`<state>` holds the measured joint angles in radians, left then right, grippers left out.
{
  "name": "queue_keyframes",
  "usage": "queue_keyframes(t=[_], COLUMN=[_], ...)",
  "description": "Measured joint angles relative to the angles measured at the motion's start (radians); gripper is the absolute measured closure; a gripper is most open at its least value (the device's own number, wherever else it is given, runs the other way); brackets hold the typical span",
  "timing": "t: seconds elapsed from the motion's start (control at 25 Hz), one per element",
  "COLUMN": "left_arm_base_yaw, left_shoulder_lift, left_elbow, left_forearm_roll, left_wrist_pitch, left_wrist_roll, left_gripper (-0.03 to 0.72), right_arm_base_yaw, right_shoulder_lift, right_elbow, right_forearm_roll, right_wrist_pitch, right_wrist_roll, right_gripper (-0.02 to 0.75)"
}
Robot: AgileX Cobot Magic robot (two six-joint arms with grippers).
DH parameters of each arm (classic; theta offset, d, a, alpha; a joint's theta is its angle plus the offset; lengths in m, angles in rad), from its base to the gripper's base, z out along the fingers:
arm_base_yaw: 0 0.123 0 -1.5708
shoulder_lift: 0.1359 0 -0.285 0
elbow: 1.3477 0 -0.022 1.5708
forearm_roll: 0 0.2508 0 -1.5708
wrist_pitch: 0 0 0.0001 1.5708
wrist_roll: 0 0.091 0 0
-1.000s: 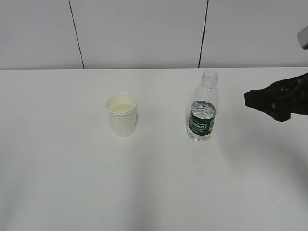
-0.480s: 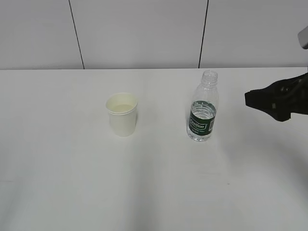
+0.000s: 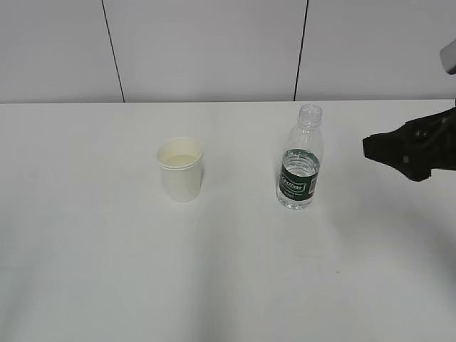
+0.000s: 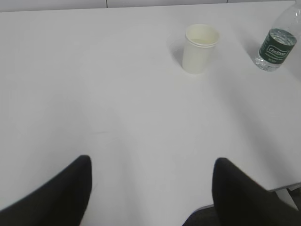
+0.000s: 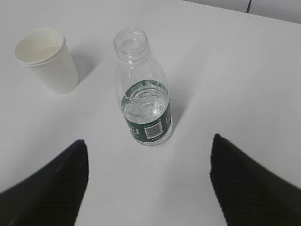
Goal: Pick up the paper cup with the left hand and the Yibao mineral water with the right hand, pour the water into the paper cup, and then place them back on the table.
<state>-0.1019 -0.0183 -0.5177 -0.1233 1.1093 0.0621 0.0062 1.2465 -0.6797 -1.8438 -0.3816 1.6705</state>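
The paper cup point(image 3: 181, 169) stands upright on the white table point(image 3: 85, 235), with liquid showing inside; it also shows in the left wrist view point(image 4: 200, 48) and the right wrist view point(image 5: 47, 60). The capless Yibao mineral water bottle point(image 3: 300, 160) stands upright to its right, partly filled with water point(image 5: 146, 110); it shows at the left wrist view's top right point(image 4: 276, 44) and in the right wrist view point(image 5: 143, 89). My right gripper point(image 3: 374, 148) is open and empty, right of the bottle; its jaws point(image 5: 148, 162) stand wide apart short of the bottle. My left gripper point(image 4: 151, 181) is open and empty, far from the cup, out of the exterior view.
A grey panelled wall point(image 3: 214, 50) runs behind the table's far edge. The table's near edge point(image 4: 282, 188) shows at the lower right of the left wrist view.
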Motion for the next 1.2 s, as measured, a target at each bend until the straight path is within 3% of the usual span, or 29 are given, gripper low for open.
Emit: queue_keyframes(t=[0.12,0.32,0.72,1.2], left_arm_base_yaw=[0.0,0.0,0.0,0.0], left_shoulder_lift=[0.0,0.0,0.0,0.0], left_elbow=[0.0,0.0,0.0,0.0], left_forearm_roll=[0.0,0.0,0.0,0.0], left_wrist_pitch=[0.0,0.0,0.0,0.0], left_wrist_roll=[0.0,0.0,0.0,0.0], left_gripper=[0.16,0.16,0.16,0.16], right_arm_base_yaw=[0.0,0.0,0.0,0.0], right_shoulder_lift=[0.0,0.0,-0.008,-0.104], right_elbow=[0.01,0.065,0.111,0.111], right_forearm_roll=[0.07,0.344,0.85,1.318], right_wrist_pitch=[0.004,0.058,0.301,0.569], right_wrist_roll=[-0.13,-0.407,-0.841,-1.332], right_gripper=[0.145,0.145,0.145,0.145])
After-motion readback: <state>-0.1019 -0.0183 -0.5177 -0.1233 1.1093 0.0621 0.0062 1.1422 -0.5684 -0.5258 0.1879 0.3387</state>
